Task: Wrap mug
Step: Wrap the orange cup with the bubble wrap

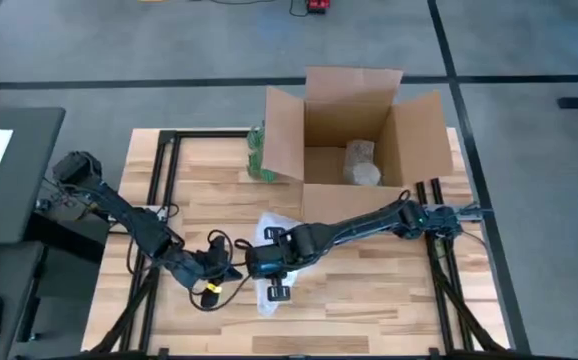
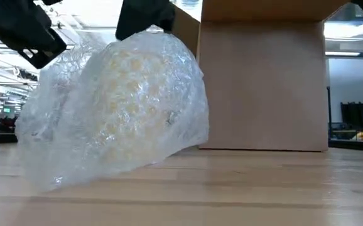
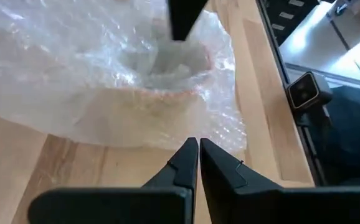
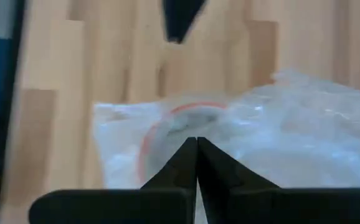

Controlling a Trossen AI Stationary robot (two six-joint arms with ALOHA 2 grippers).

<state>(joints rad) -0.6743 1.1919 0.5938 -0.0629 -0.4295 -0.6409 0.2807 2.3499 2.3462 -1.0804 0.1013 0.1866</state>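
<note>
From above, both dark arms meet over crumpled clear bubble wrap [image 1: 272, 228] on the wooden table [image 1: 389, 290], near an open cardboard box [image 1: 354, 130]. At table level the mug is only a pale yellowish shape inside the wrap. Left gripper [image 3: 198, 155]: fingers pressed together, empty. Right gripper [image 4: 197, 152]: likewise closed, over a red-rimmed mug [image 4: 180, 124].

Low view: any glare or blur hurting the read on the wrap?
Low view: bright backlight from the room behind; the bubble wrap shows specular glints and hides what is inside. Right wrist view: soft, the wrap and a reddish rim blurred. Left wrist view: sharper, with glints on the wrap.
</note>
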